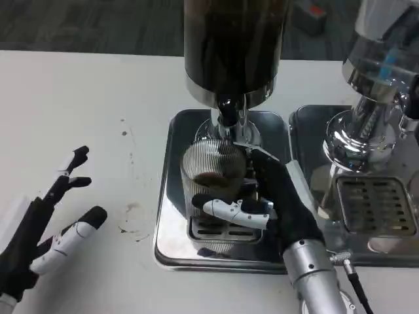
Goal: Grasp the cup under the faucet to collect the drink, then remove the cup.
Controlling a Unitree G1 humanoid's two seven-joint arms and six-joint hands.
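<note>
Cup [213, 175]: clear ribbed glass, upright on drip tray [171, 196] at frame centre, directly beneath faucet [227, 112] at 12 o'clock. Placement aligns rim with spout for filling. Dark liquid visible low inside; fill level judged shallow.

Right hand [272, 203]: wrapped around cup from 3 o'clock, fingers [229, 209] across front wall, steadying it.

Left hand [49, 226]: 9 o'clock, apart above table [78, 98], fingers spread, holding nothing.

Second dispenser [373, 118]: 3 o'clock, uninvolved.

A white table [78, 98], lightly stained, meets dark grey patterned carpet [85, 26] along the far edge.
</note>
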